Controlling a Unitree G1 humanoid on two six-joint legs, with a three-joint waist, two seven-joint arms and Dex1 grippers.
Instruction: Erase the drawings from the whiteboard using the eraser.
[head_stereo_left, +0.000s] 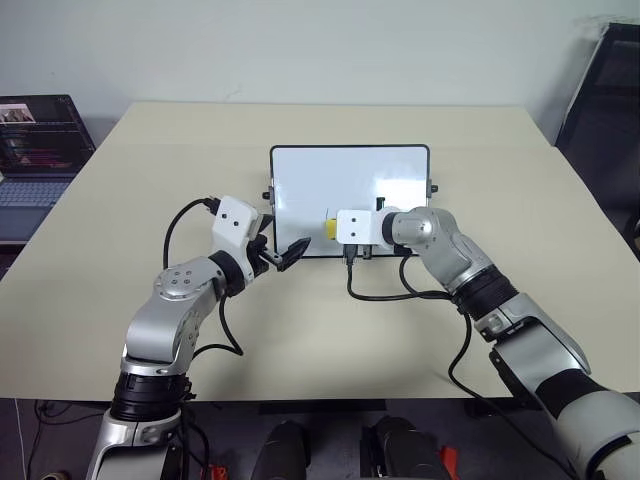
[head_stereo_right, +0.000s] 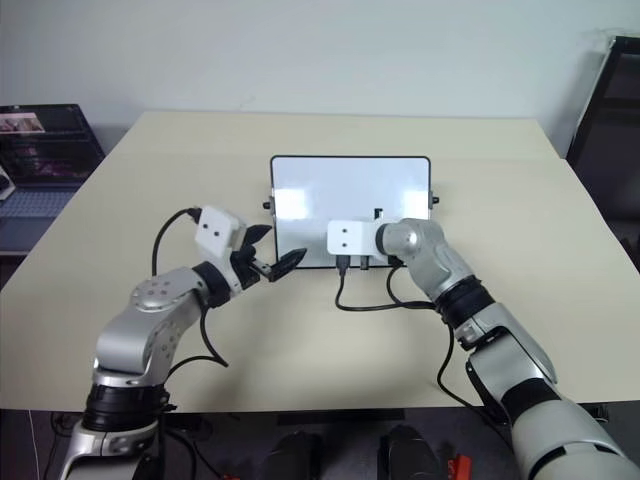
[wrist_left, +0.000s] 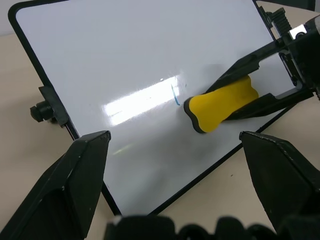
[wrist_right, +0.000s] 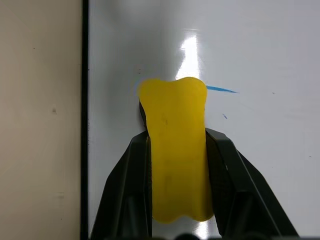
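The whiteboard (head_stereo_left: 350, 170) stands tilted near the middle of the table, black-framed and glossy. My right gripper (wrist_right: 177, 137) is shut on the yellow eraser (wrist_right: 176, 150) and presses it flat against the board's lower part, near the bottom edge (head_stereo_left: 329, 229). Of the drawings, a short blue stroke (wrist_right: 221, 90) shows just beside the eraser's tip, the same stroke (wrist_left: 175, 96) appearing in the left wrist view. My left gripper (head_stereo_left: 285, 255) is open and empty, hovering just in front of the board's lower left corner, apart from the frame.
A laptop (head_stereo_left: 35, 170) sits off the table's far left and a dark rack (head_stereo_left: 610, 90) stands at the far right. A black cable (head_stereo_left: 400, 292) loops from my right arm above the beige table (head_stereo_left: 150, 170). Glare patches streak the board.
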